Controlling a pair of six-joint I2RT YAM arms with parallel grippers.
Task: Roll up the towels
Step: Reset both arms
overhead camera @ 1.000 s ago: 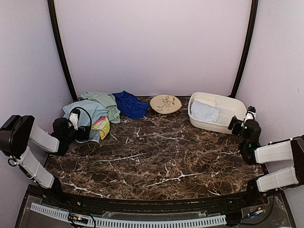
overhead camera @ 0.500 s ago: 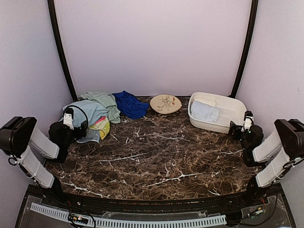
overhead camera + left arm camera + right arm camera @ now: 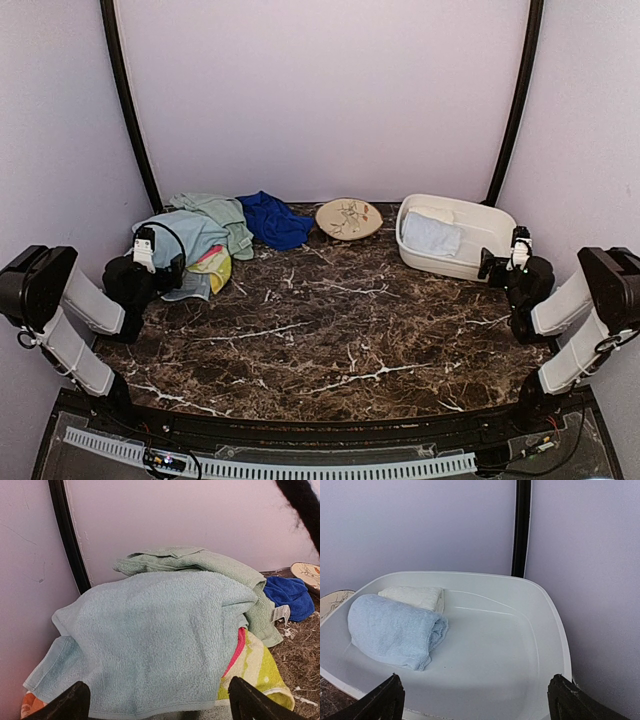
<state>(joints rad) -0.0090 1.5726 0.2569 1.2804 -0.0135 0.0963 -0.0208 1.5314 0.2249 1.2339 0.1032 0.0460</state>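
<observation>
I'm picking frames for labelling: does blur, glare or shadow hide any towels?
Top view: soft even light, no glare on the marble table. Left wrist: light blue towel sharp, texture visible. Right wrist: rolled blue towel clear, white tub slightly washed out.

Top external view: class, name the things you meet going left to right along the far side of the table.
light blue towel → royal blue towel → patterned plate → white tub

Pale lilac walls, marble tabletop.
</observation>
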